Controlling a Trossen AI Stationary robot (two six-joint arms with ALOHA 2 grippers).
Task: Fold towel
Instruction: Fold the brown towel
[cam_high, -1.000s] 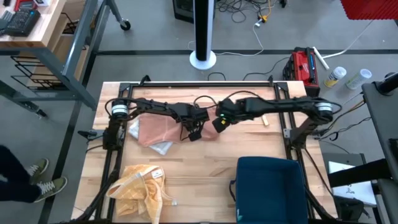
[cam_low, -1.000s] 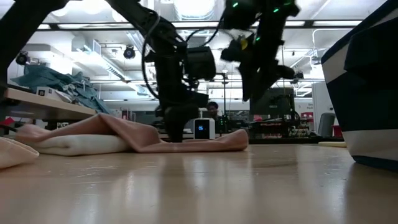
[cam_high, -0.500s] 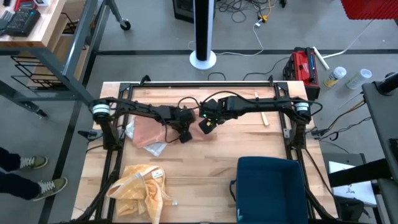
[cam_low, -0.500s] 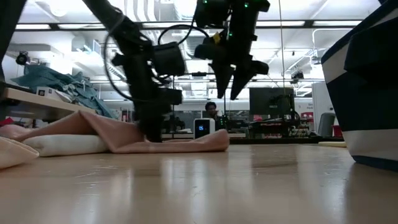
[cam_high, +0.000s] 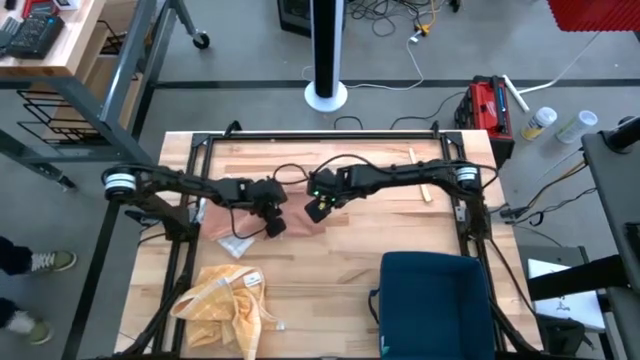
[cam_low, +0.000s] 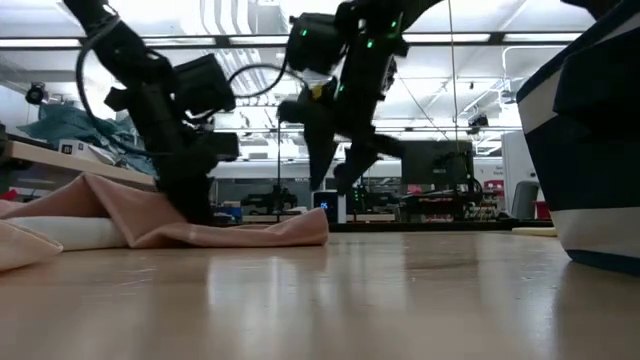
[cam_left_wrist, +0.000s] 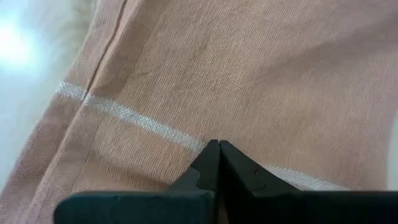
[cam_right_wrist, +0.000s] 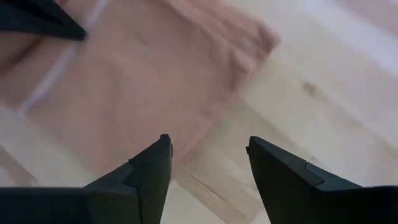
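**A:** Where does the pink towel (cam_high: 245, 222) lie?

**B:** On the wooden surface (cam_high: 330, 260), toward its left half, rumpled; in the low view it runs as a low ridge (cam_low: 200, 225) with one end tapering flat onto the wood; a white cloth (cam_high: 236, 245) pokes out from under the towel's near edge.

**A:** And the left tool?

**B:** The left tool (cam_high: 272, 224) is down on the towel, at its right-hand part; the left wrist view shows its fingers (cam_left_wrist: 214, 165) pressed together tip to tip against the pink weave, beside a pale woven stripe (cam_left_wrist: 134, 118); whether a fold of cloth is pinched between them cannot be told.

**A:** The right tool?

**B:** The right tool (cam_high: 318, 208) hangs above the towel's right end, just beside the left tool; its fingers (cam_right_wrist: 149, 171) stand apart with nothing between them, the towel's corner and bare wood visible below; the low view shows it clear of the cloth (cam_low: 335, 165).

**A:** What else lies near the towel?

**B:** A crumpled yellow cloth (cam_high: 228, 295) sits toward the front edge, nearer the camera side than the towel; a dark blue bin (cam_high: 435, 300) stands well apart, at the front right.
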